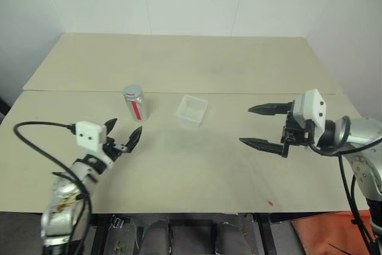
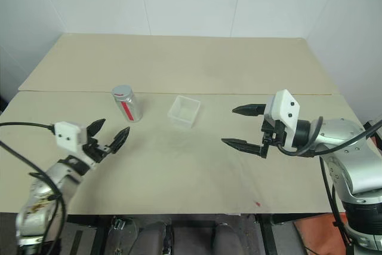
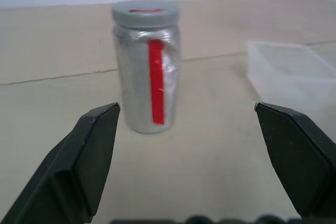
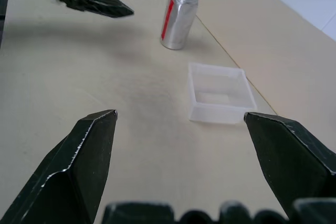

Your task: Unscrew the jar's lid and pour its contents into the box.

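Left claw (image 1: pixel 124 135) agape near jar (image 1: pixel 135 102); box (image 1: pixel 192 111) beside.

The left gripper (image 1: pixel 123 134) hangs low over the counter's near left edge, fingers spread wide, empty. The right gripper (image 1: pixel 258 126) hovers higher toward the right edge, fingers wide apart, pointing leftward.

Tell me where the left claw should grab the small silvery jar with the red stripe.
Probably around the middle of the small silvery-grey cylindrical jar, coming in level from the near side: it stands upright and apart from the clear plastic box, and the open left claw already faces it.
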Motion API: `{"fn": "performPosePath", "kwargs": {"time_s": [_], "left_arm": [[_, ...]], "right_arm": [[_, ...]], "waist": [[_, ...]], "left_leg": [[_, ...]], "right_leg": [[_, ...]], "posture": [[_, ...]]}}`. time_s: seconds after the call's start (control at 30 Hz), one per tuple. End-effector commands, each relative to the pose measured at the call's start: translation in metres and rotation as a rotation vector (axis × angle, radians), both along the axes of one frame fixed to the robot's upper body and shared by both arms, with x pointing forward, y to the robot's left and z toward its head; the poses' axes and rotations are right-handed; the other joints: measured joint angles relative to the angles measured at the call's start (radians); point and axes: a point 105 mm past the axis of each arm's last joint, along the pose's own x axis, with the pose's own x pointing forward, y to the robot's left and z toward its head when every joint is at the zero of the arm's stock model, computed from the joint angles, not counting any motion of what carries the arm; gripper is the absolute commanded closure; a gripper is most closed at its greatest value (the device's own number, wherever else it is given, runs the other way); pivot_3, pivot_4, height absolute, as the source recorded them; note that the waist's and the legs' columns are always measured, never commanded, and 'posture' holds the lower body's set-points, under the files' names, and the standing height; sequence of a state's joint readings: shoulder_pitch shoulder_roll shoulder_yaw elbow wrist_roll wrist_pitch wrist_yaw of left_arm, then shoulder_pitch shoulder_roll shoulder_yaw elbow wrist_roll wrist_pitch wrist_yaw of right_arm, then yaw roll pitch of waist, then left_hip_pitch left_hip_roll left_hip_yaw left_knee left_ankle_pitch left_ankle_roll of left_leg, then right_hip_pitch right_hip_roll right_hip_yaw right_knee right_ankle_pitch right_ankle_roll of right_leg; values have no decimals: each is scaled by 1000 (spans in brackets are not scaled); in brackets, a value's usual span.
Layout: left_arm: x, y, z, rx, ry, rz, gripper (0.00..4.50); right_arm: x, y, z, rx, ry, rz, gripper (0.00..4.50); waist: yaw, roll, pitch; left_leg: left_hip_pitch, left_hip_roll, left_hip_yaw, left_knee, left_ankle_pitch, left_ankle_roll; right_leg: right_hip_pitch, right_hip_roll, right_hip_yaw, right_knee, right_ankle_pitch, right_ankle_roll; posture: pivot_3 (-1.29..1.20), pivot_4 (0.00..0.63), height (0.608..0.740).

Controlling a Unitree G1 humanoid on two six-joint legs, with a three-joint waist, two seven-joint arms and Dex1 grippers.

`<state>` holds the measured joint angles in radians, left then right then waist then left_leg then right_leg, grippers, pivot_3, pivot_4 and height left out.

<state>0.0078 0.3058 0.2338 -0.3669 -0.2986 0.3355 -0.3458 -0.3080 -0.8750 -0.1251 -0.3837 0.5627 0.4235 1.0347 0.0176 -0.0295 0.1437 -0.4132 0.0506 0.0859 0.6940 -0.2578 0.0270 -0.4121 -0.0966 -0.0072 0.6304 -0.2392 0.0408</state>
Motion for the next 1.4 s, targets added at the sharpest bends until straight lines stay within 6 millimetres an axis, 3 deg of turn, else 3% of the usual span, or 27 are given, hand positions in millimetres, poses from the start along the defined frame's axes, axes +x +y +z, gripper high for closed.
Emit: {"fn": "performPosePath", "kwargs": {"time_s": [0.03,0.47,0.93,1.4], "left_arm": [[7,0,0,26,-43,108,51],[47,-1,0,3,-31,107,51],[68,-11,1,23,-41,78,51],[79,-8,2,34,-46,119,51]], "right_arm": [[-1,3,12,-7,-53,9,0],[-3,0,22,10,-73,-4,0],[-6,2,23,17,-82,0,0],[-10,5,22,38,-70,14,0]], "waist": [[-4,0,0],[-5,0,0],[-4,0,0],[-5,0,0]], "left_leg": [[0,0,-1,0,0,0],[6,0,-2,-1,-1,1],[6,0,-2,0,-1,1],[6,0,-3,-1,-1,1]], "right_leg": [[0,0,0,0,0,0],[7,0,-1,-2,0,0],[7,-1,-2,-2,0,0],[7,-1,-2,-2,0,0]], "posture": [[0,150,740],[0,150,740],[0,150,740],[0,150,740]]}}
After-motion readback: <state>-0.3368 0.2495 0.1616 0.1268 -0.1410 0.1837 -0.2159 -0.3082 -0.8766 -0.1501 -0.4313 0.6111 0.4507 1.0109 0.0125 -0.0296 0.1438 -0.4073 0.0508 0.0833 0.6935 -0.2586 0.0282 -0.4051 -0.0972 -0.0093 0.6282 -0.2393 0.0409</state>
